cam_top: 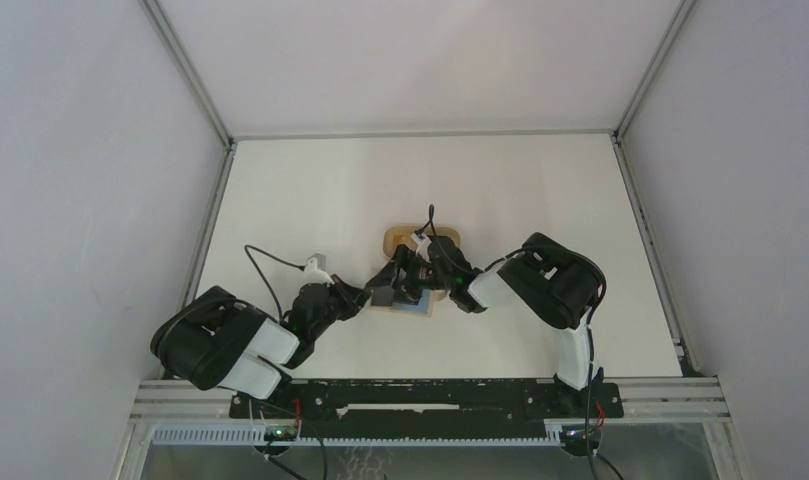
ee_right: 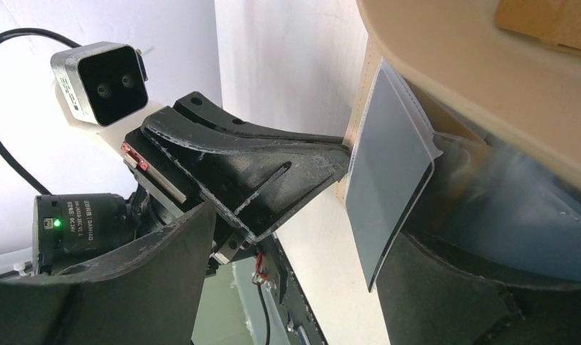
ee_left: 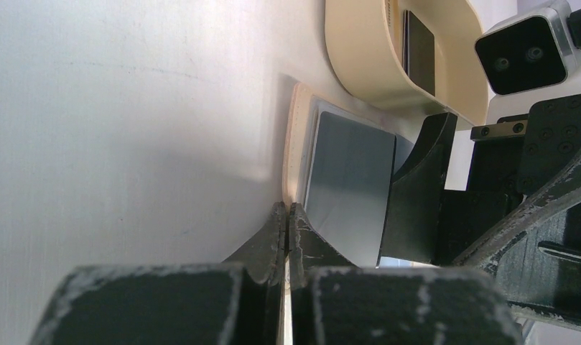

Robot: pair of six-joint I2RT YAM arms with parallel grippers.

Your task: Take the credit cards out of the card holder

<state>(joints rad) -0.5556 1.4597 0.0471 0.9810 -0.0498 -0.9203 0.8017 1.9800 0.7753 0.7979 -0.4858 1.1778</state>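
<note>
Fingers of the left gripper [ee_left: 287, 215] are pressed together on one edge of the card holder [ee_left: 296, 136], which lies on the table [ee_left: 129, 144] beside the oval tray [ee_left: 359, 65]. Right gripper [cam_top: 423, 283] jaws stand wide apart, one finger against the light blue card [ee_left: 348, 180] on the card holder. The black card [ee_left: 419, 50] lies in the oval tray.

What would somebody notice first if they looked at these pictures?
The black left arm and right arm meet in the middle over a small flat tan card holder, left jaws pinched shut on its edge, right jaws open. A light blue card lies on it, and a black card sits in the tan oval tray beyond.
</note>
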